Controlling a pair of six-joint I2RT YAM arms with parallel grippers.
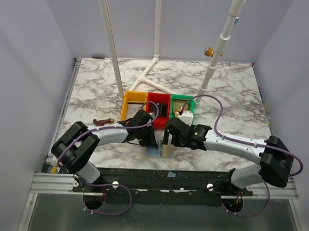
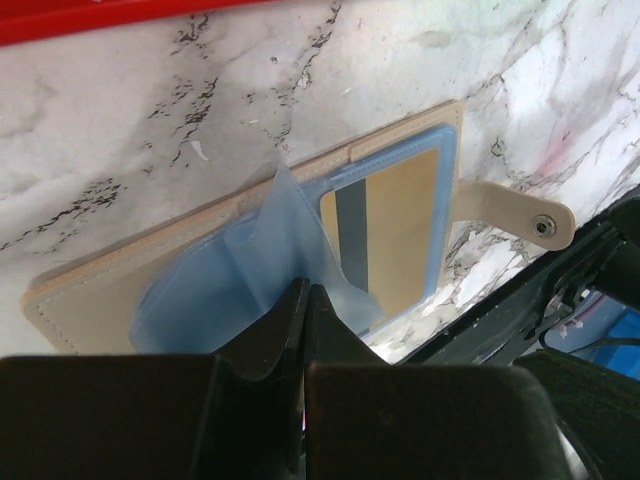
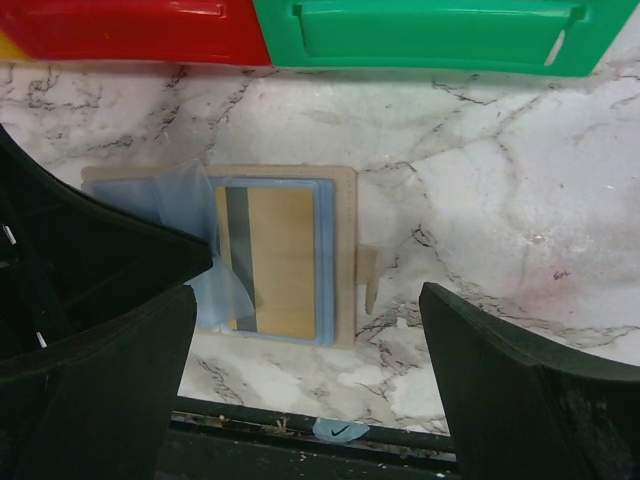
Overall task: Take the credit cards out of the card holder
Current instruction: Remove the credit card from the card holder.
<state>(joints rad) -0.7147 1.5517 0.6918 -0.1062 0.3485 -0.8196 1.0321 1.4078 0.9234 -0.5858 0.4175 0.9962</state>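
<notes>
Tan leather and pale blue plastic mark the card holder (image 1: 166, 151), lying open and flat at the middle of the table's (image 1: 236, 98) near edge, just in front of the red tray (image 1: 156, 103); from above, the left pincer (image 1: 151, 141) and right pincer (image 1: 167, 140) crowd over it, close enough that I judge they could knock each other.

On the left wrist camera, the left pincer (image 2: 303, 295) is clamped tight on a blue sleeve (image 2: 270, 240) flap lifted off the holder; the gold credit card (image 2: 395, 235), grey-striped, sits under plastic on the half nearer the snap tab (image 2: 520, 210); the film looks thin and slick, so a pull could tear it, let it slip free, or drag the whole holder across the table.

On the right wrist camera, the right pincer (image 3: 305, 300) is spread wide above the gold credit card (image 3: 285, 260), holding nothing; the card lies flush in its pocket, so the fingers may skid off its edge, or pinch sleeve and card together and jam it.
</notes>
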